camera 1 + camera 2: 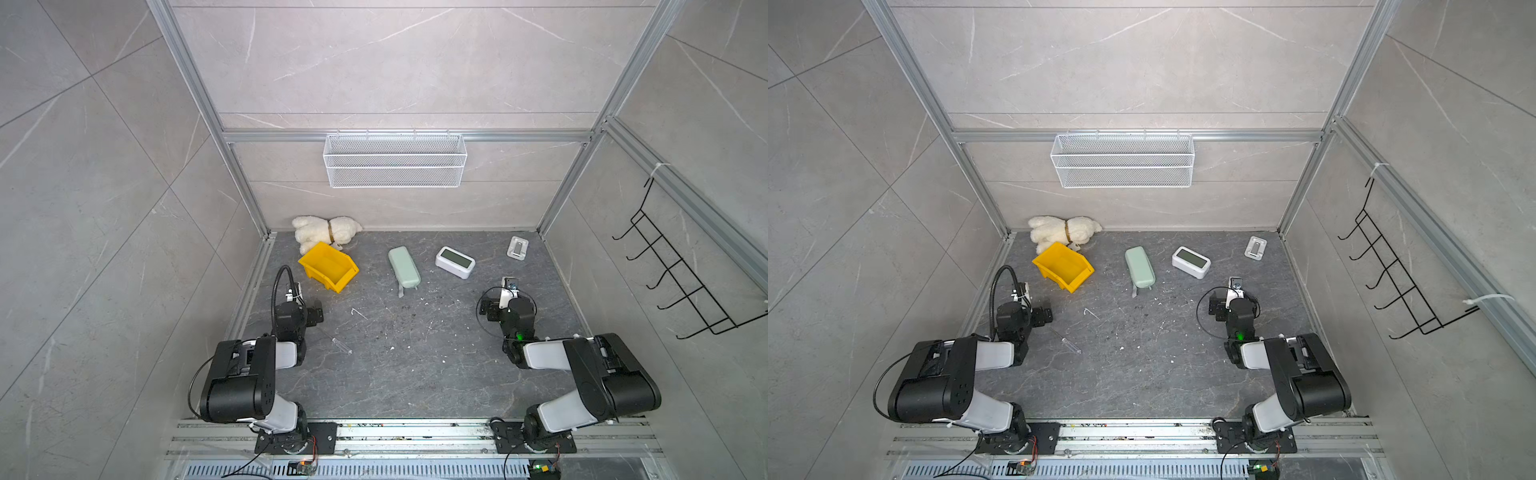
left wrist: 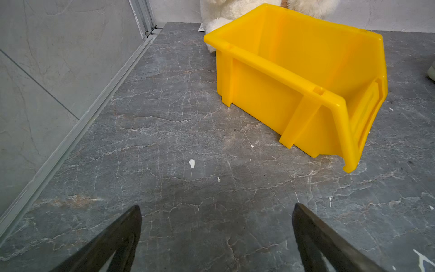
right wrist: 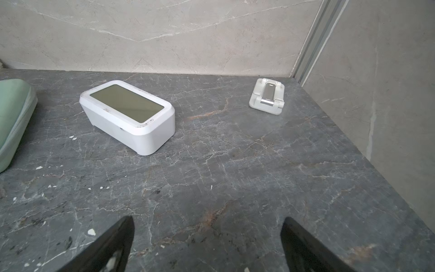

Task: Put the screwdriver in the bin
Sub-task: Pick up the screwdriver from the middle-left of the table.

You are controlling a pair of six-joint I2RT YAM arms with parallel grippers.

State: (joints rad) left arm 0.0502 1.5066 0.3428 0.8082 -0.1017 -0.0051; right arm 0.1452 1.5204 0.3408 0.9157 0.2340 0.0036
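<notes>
My left gripper (image 2: 217,207) is spread wide open and holding nothing, hanging over bare table (image 2: 164,141) with the yellow bin (image 2: 259,99) just ahead, not touching it. My right gripper (image 3: 208,218) is the same: wide and empty. The screwdriver (image 1: 341,345) lies flat on the table beside my left arm (image 1: 241,382), well apart from the bin. Its clear handle is hard to make out, and it's outside both wrist views.

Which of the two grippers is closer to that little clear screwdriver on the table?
Left. The left gripper hangs open close by the screwdriver, toward the bin; the right gripper is open far across the table, near the white clock.
</notes>
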